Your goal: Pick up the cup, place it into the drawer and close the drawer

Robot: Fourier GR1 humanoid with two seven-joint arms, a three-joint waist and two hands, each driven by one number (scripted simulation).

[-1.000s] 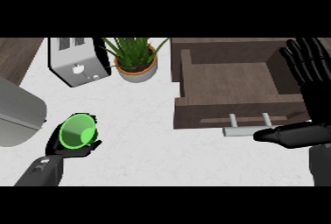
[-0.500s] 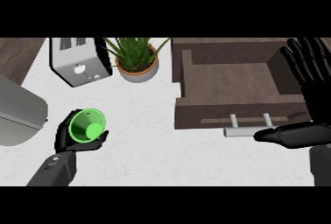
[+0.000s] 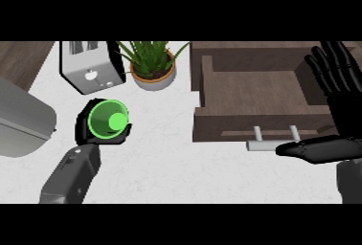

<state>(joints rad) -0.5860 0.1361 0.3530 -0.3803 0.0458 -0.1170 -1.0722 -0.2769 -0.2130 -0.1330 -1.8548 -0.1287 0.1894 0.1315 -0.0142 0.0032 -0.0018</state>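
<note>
Holding green cup (image 3: pixel 108 120), left hand (image 3: pixel 90 128); drawer (image 3: pixel 254 93) open.

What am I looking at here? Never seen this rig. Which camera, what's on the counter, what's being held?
This is one view from the robot's head, looking steeply down at a kitchen counter. The grey forearms with black hands coming in from the bottom belong to a humanoid robot. Its left hand is curled round a green cup, tipped so its opening faces the camera. Its right hand is open, fingers straight, resting at the right edge over the open wooden drawer; nothing shows inside the drawer. The drawer's pale handle faces the robot. Also on the counter: a toaster, a potted plant, and part of a grey object at the left that I cannot identify.
</note>
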